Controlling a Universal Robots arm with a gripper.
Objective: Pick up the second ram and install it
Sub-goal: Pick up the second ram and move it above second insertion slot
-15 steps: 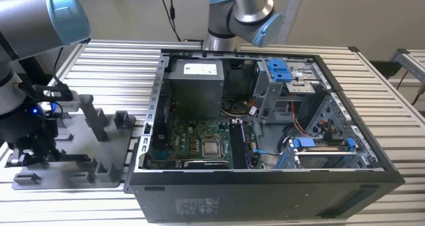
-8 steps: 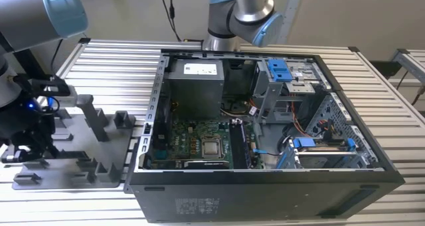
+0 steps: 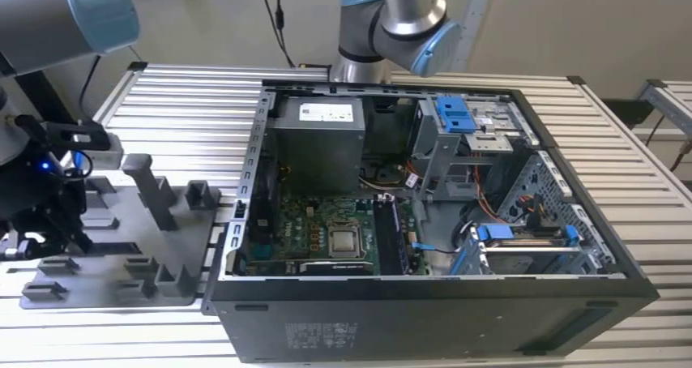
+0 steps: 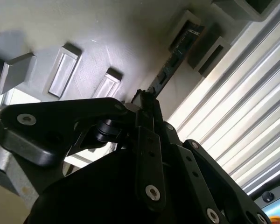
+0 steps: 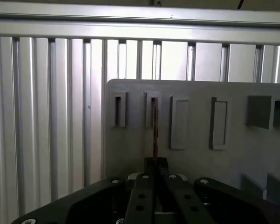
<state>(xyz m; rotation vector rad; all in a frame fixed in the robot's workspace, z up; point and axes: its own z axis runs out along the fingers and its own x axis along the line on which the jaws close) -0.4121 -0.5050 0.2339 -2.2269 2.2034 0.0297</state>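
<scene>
Ribbed worktop (image 5: 37, 116) bears a grey fixture plate (image 5: 191, 161) whose slot (image 5: 149, 112) stands the second ram (image 5: 155, 128) on edge, seemingly so the end effector (image 5: 155, 163), clamped on it, grips cleanly.

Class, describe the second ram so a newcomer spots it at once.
Find the grey fixture plate on the slatted table. There the second ram stands on edge, one end in the gripper. Unlike the grey posts, it is thin and dark.

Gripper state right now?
Gripper: jaws closed, holding the ram.
</scene>
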